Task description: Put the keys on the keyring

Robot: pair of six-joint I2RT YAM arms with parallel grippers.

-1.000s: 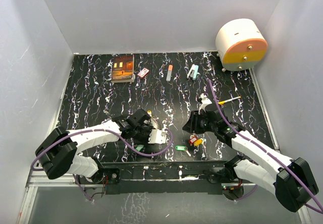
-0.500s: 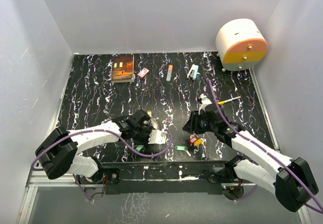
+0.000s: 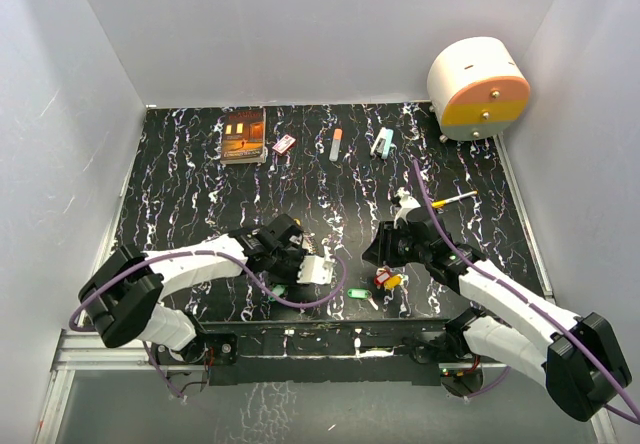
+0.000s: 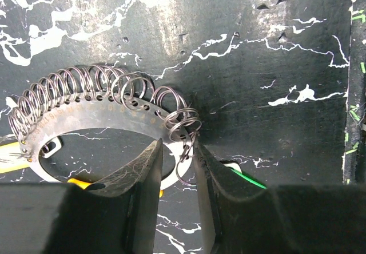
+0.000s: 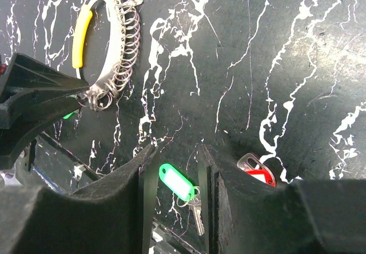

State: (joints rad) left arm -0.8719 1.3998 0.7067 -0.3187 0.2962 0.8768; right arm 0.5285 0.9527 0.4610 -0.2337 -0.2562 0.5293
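Note:
The keyring (image 4: 86,114), a flat silver arc strung with coiled wire rings and an orange-yellow section (image 5: 80,34), lies on the black marbled table. My left gripper (image 4: 177,148) is partly open around the ring-covered end of it; it also shows in the top view (image 3: 290,262), covering most of the keyring. My right gripper (image 5: 174,151) is open above a green-tagged key (image 5: 177,182), which shows between its fingers, apart from them. A red-tagged key (image 5: 255,171) lies just right of the right finger. In the top view the green (image 3: 358,293), red (image 3: 381,278) and yellow (image 3: 393,282) keys lie near my right gripper (image 3: 372,256). A second green key (image 4: 246,177) peeks out beside my left gripper's right finger.
At the back stand a book (image 3: 243,134), a small red-and-white card (image 3: 284,144), an orange-capped marker (image 3: 335,144) and a teal-white item (image 3: 382,142). A round white-and-orange device (image 3: 478,86) sits back right. A yellow-tipped pen (image 3: 455,200) lies right. The table's metal rail runs along the near edge.
My left arm has shifted slightly to the right, still on the keyring. The right arm and the keys have not visibly moved.

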